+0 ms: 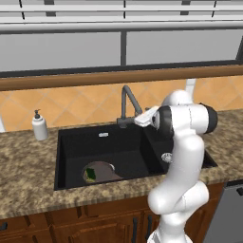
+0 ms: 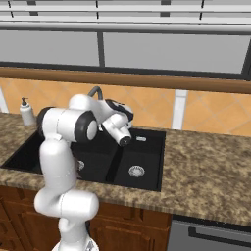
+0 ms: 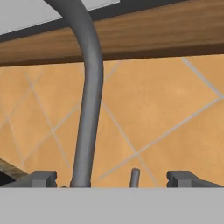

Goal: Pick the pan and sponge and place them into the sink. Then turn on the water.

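The tool (image 3: 111, 178) stands spread wide and empty, the grey angular gooseneck faucet (image 3: 89, 96) rising just ahead between its tips, a thin lever (image 3: 135, 177) beside it. Below lies the black double-basin sink (image 1: 76, 142), where the round dark frying pan (image 1: 102, 172) holds the green sponge (image 1: 90, 174). Risk: a slightly off approach could brush the neck and miss the lever, leaving the water off.

orange tiled wall (image 1: 71, 102), granite counter (image 2: 206, 166), wood cabinets (image 1: 95, 223)

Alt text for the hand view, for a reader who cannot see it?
A grey faucet rises close ahead and curves up to the left, between the open jaws at the bottom edge. A small grey lever stands beside its base. Behind are orange tiles and a wooden ledge.
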